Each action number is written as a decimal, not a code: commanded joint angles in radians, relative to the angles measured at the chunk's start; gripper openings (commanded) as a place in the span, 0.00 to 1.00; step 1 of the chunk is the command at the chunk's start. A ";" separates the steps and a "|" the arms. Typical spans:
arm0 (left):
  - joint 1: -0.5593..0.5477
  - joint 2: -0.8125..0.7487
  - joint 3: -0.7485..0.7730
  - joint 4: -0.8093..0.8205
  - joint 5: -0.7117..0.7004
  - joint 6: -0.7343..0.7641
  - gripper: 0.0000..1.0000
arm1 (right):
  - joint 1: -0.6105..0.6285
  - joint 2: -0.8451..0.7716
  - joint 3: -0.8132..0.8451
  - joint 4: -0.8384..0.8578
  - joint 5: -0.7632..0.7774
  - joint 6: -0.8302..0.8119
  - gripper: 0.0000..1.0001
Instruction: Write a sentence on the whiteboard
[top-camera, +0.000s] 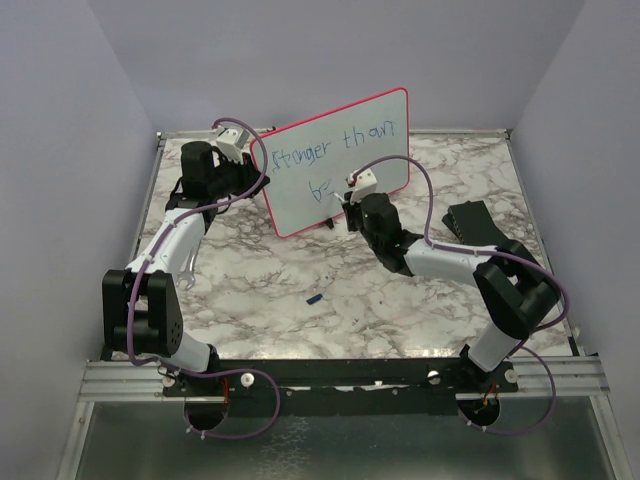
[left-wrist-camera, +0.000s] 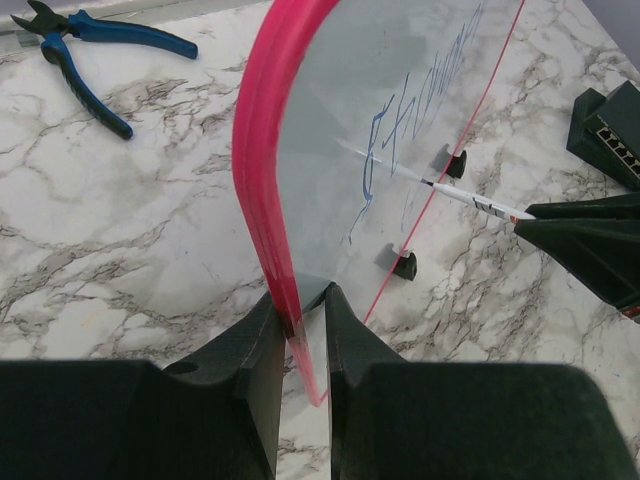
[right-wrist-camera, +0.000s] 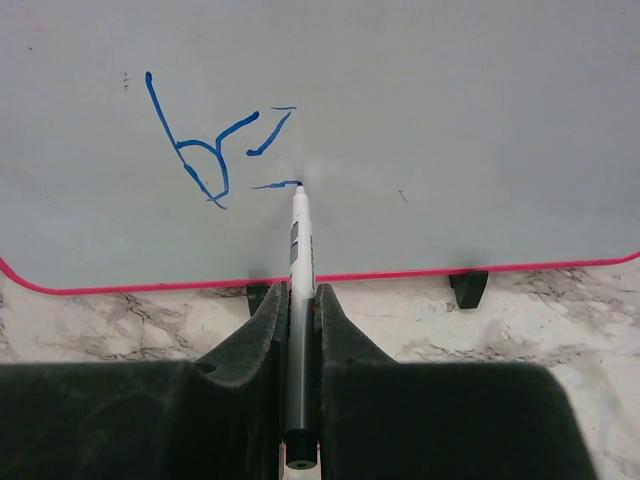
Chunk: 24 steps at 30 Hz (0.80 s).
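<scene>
Your left claw (left-wrist-camera: 298, 312) is clamped on the pink-red edge of the whiteboard (top-camera: 385, 165). The board stands on its two black feet toward the far middle of the marble surface (top-camera: 300, 270). Your right claw (right-wrist-camera: 300, 305) is closed tight on a marker (right-wrist-camera: 299, 245), and the marker's tip touches the board at the end of a short blue stroke. The sentence (top-camera: 335, 150) reads "Stronger than" in its top row. Below that, only a few blue strokes show, starting with a "b". Blue-handled pliers (left-wrist-camera: 130, 33) lie on the surface at the board's back side, and a small blue piece (top-camera: 314, 298) lies in front of it.
</scene>
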<state>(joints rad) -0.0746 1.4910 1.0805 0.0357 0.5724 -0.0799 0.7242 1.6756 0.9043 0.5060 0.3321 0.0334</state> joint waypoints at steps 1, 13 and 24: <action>-0.010 -0.025 -0.019 -0.010 -0.023 0.042 0.05 | -0.007 -0.003 0.028 -0.011 0.012 -0.002 0.01; -0.010 -0.024 -0.019 -0.010 -0.026 0.041 0.05 | -0.006 -0.093 -0.040 0.038 -0.077 -0.016 0.01; -0.013 -0.026 -0.022 -0.010 -0.031 0.047 0.05 | -0.018 -0.161 -0.015 -0.046 -0.027 0.023 0.01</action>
<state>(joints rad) -0.0761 1.4879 1.0763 0.0357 0.5724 -0.0776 0.7189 1.5585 0.8795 0.5007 0.2817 0.0357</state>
